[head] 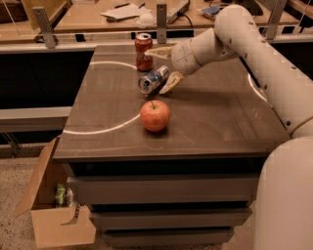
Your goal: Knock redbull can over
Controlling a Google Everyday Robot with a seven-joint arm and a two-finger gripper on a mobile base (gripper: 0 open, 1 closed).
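The redbull can (153, 80) is a slim silver-and-blue can. It lies tipped on its side on the dark table (215, 117), its silver top facing front-left. My gripper (161, 67) reaches in from the right, just behind and above the can. Its fingers are spread open. The upper finger (157, 51) is next to the red Coca-Cola can (143, 51). The lower finger (169, 82) is at the redbull can's right side. The Coca-Cola can stands upright just behind the redbull can.
A red apple (155, 115) sits in front of the redbull can, near the table's middle. An open cardboard box (56, 210) stands on the floor at the lower left. A rail with posts and a cluttered desk (122, 14) lie behind the table.
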